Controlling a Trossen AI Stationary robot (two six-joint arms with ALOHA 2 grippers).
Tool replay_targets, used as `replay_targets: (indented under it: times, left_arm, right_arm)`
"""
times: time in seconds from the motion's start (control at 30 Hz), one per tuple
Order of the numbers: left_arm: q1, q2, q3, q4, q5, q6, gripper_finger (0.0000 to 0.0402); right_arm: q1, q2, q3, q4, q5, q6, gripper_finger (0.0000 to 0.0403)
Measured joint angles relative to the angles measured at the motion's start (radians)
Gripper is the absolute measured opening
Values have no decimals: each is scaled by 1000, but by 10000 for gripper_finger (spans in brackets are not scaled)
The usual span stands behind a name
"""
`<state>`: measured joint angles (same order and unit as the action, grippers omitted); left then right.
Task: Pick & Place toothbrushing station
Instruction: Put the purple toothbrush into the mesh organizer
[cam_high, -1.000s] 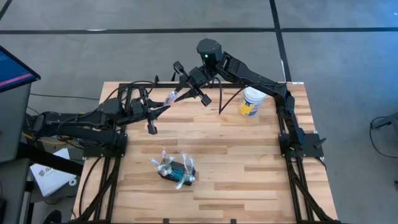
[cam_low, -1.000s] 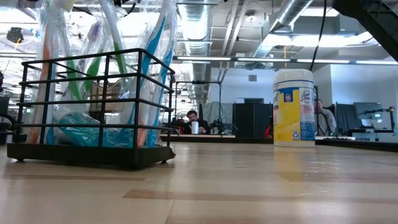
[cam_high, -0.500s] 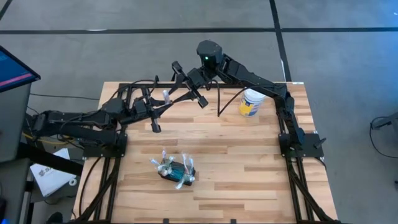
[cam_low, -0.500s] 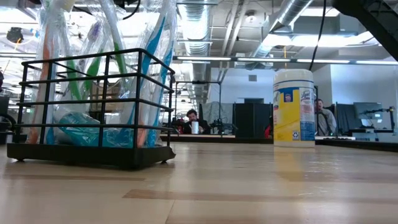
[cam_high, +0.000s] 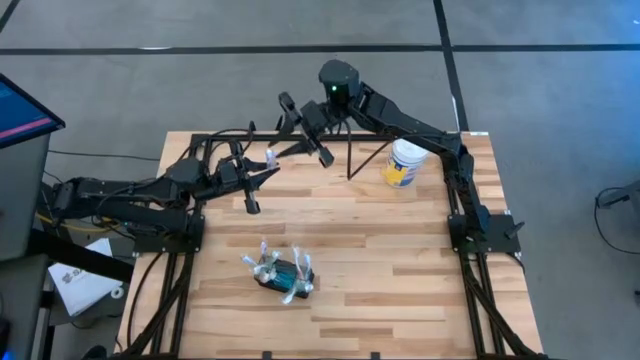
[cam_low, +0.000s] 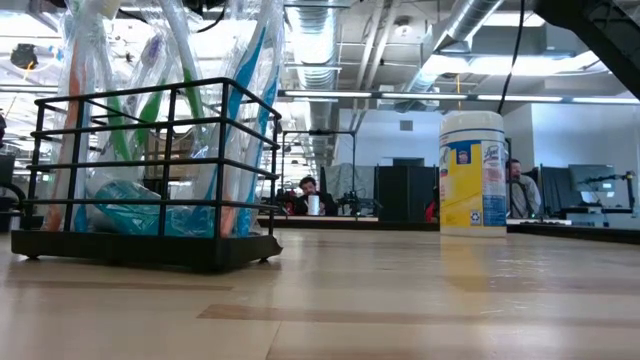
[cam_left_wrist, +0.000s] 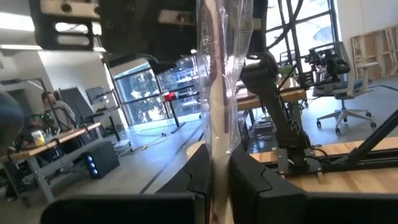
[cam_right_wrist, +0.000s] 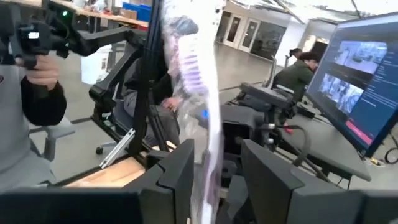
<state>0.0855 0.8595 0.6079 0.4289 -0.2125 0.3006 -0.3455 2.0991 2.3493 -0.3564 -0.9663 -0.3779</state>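
Left fingers (cam_left_wrist: 214, 180) clamp a wrapped toothbrush (cam_left_wrist: 219, 74), well apart from the toothbrushing station (cam_high: 283, 273).

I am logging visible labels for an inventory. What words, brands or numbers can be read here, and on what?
Round canister: yellow label with a blue script logo and small print, too blurred to read.
Monitor in the right wrist view: lines of screen text, too small to read.
Wrapped toothbrushes in the toothbrushing station: no readable print.

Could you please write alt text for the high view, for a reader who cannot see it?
Above the wooden table, the left end effector holds a wrapped toothbrush near the right end effector. A black toothbrushing station stands near the front, a white canister at the back right.
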Motion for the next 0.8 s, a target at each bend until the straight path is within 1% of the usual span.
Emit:
replay_targets:
  times: [0.13, 0.3, 0.57, 0.63, 0.73, 0.8]
  left_arm:
    - [0, 0, 0, 5, 0, 6, 19]
    - [1, 0, 0, 8, -1, 6, 19]
    - [14, 56, 0, 36, -22, 6, 19]
    - [20, 60, 0, 43, -22, 8, 19]
    - [22, 58, 0, 48, -24, 7, 19]
    - [22, 56, 0, 53, -24, 7, 19]
  right_arm:
    - [23, 0, 0, -6, -2, -40, 125]
    - [34, 0, 0, 8, 0, -47, 123]
    - [62, 0, 0, 11, 7, -92, 122]
    - [65, 0, 0, 9, 21, -85, 122]
    - [63, 0, 0, -10, 70, -84, 121]
    - [62, 0, 0, -11, 81, -75, 113]
